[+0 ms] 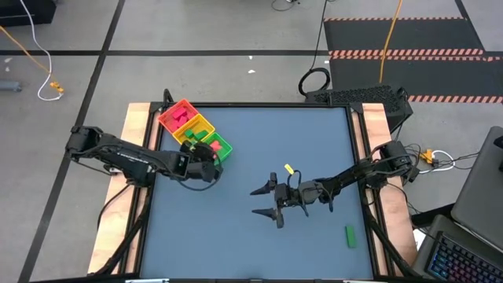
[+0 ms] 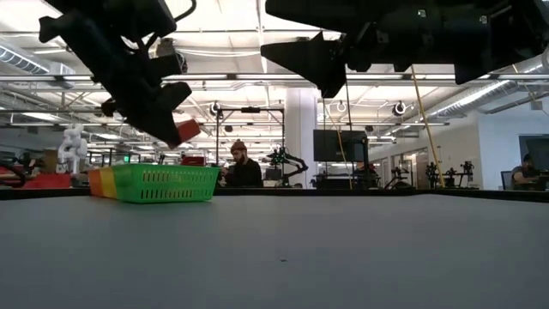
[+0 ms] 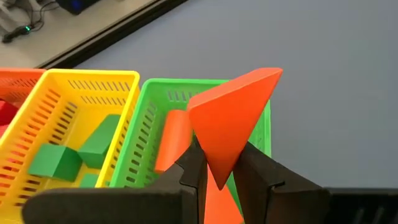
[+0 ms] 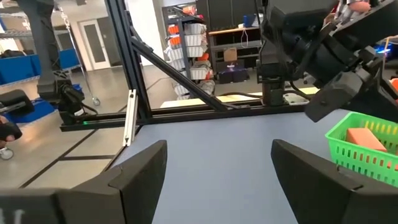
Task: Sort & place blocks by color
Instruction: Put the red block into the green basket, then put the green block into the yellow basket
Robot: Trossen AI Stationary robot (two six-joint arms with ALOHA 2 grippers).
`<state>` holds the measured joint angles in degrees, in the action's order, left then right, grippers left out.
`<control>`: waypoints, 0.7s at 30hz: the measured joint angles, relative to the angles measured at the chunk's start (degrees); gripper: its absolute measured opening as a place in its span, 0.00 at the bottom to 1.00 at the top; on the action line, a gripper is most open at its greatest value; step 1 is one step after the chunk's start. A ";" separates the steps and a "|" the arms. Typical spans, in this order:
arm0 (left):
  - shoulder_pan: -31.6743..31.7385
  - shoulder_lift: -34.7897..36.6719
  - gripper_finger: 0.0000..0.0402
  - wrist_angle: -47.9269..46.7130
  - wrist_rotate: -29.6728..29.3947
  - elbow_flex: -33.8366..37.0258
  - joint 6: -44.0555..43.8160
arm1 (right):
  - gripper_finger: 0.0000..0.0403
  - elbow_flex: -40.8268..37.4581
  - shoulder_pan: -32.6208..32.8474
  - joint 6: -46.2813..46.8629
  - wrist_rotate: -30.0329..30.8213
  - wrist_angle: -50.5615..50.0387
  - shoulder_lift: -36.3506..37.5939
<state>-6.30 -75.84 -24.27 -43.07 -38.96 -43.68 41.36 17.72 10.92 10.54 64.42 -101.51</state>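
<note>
From above, my left pincer (image 1: pixel 206 155) hangs over the green end of the tray (image 1: pixel 227 149), and my right pincer (image 1: pixel 266 201) waits mid-tabletop with its fingers spread wide and empty; a lone green block (image 1: pixel 350 235) lies well apart near the right front corner of the tabletop (image 1: pixel 236 244), so that one is not yet sorted. If I let go here, the piece I carry drops into the green bin. At table height, my left pincer (image 2: pixel 171 120) holds a red wedge (image 2: pixel 188 130) above the green basket wall (image 2: pixel 163 183), clear of it (the people in the room behind are far off and no concern). Through my left wrist camera, the red wedge (image 3: pixel 233 124) is pinched narrowly between my two fingers (image 3: pixel 193 168) by its thin lower part, a sloped surface that could squirt out or twist if I jolt; below it a red cylinder (image 3: pixel 171 140) already lies in the green compartment, and green blocks (image 3: pixel 53 160) sit in the yellow one, but each compartment holds one colour. My right wrist camera shows the left arm (image 4: pixel 329 56) over the green basket (image 4: pixel 364 149), near enough that moving my right arm that way might clip it.
</note>
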 joint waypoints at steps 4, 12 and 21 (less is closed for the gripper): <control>0.06 -0.05 0.16 0.04 1.00 0.00 -0.20 | 0.70 0.00 0.00 -0.22 0.10 0.01 0.00; -0.74 -0.05 0.29 0.12 1.66 0.00 -0.94 | 0.70 0.00 0.00 -0.69 0.15 0.00 0.00; -0.92 -0.05 0.62 0.66 1.85 0.00 -1.39 | 0.70 0.00 -0.02 -1.33 1.71 0.00 0.01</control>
<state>-7.22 -75.90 -23.60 -41.22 -38.96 -45.07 41.36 17.69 9.59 12.24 64.42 -101.51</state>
